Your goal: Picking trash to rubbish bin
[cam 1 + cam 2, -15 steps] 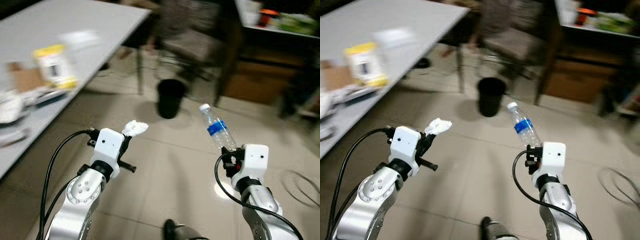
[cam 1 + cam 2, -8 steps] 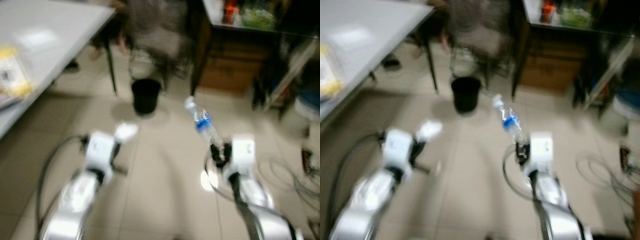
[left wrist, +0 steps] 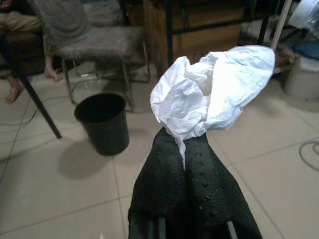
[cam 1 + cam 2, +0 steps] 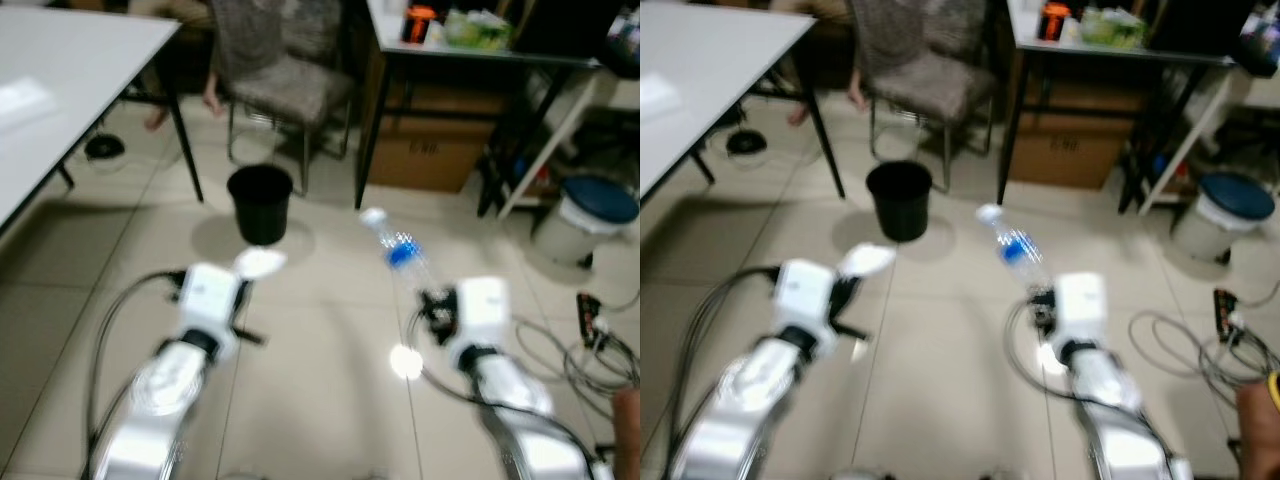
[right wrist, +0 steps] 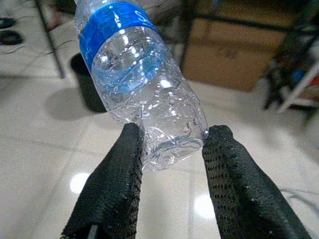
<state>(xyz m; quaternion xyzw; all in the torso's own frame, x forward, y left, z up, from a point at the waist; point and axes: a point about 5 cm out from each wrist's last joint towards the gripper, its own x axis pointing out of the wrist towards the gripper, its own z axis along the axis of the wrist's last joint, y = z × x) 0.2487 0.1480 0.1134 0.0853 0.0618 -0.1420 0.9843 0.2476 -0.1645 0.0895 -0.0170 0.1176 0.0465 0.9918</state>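
My left gripper [image 3: 185, 144] is shut on a crumpled white tissue [image 3: 212, 89], held out over the tiled floor; the wad [image 4: 259, 263] shows just ahead of the left wrist. My right gripper [image 5: 172, 137] is shut on the base of a clear plastic bottle [image 5: 139, 79] with a blue label, which tilts up and to the left [image 4: 396, 245]. A small black rubbish bin [image 4: 260, 203] stands open on the floor ahead, slightly left of centre and beyond both grippers, also in the left wrist view as the bin [image 3: 102, 122].
A white table [image 4: 60, 110] runs along the left. A grey chair [image 4: 285, 85] stands behind the bin, with a person's bare feet [image 3: 30, 82] beside it. A dark desk over a cardboard box [image 4: 430, 155], a blue-lidded pail [image 4: 585, 215] and floor cables [image 4: 590, 350] lie right.
The camera has swung right and moved forward, so the bin sits closer and further left. Both grippers keep hold of the tissue and the bottle.
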